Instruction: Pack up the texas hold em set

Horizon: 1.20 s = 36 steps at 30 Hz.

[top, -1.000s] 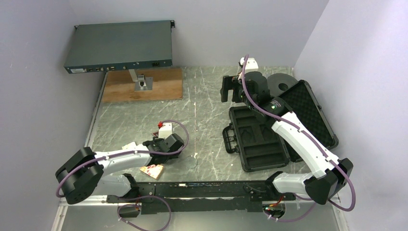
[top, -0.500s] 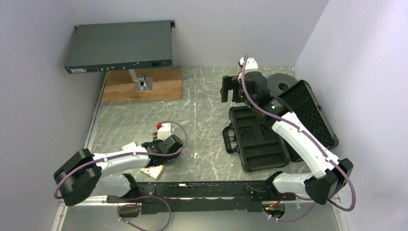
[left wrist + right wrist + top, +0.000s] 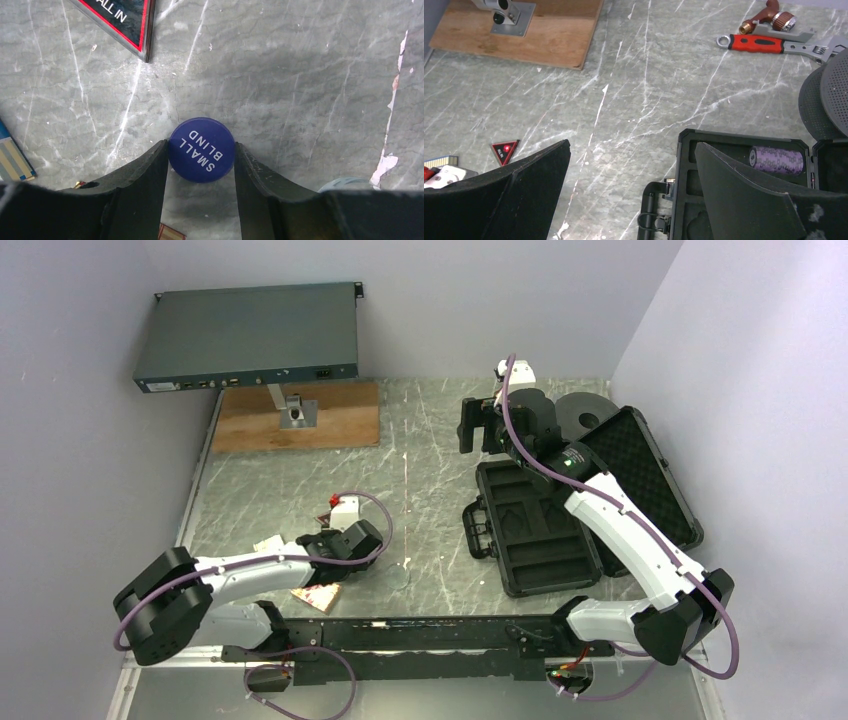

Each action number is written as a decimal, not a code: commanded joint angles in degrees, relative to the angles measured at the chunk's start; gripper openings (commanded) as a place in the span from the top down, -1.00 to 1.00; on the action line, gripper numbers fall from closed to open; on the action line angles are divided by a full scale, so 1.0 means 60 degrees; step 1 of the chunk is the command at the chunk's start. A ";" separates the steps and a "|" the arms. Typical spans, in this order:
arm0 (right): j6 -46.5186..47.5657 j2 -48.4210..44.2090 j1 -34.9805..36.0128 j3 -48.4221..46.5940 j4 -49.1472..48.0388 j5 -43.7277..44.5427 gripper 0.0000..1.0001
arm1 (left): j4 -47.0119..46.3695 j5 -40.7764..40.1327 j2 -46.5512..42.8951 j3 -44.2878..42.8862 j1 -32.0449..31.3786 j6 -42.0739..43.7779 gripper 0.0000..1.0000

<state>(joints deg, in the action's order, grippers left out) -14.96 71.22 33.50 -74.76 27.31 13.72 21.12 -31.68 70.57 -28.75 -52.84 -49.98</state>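
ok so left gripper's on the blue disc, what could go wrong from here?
1. The blue disc lies flat on the table, and the left gripper pinches only its thin rim, so it may slip or pop out on the lift.
2. The clear disc sits close beside that gripper; a sideways shift could knock it.
3. The right arm stretches over the open case, so it may block the drop.

Our top view down on the table (image 3: 300,480), left wrist close above it, right wrist higher, sharing the case (image 3: 530,540) with top.
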 commanded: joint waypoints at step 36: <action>0.0027 -0.0424 -0.0029 0.0097 -0.0435 -0.0148 -0.99 | 0.0419 0.0553 0.1128 -0.3630 -0.0734 0.2830 1.00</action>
<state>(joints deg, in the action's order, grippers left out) -14.98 71.02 33.50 -74.30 27.22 12.78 25.45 -29.65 75.68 -46.89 -56.42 -35.99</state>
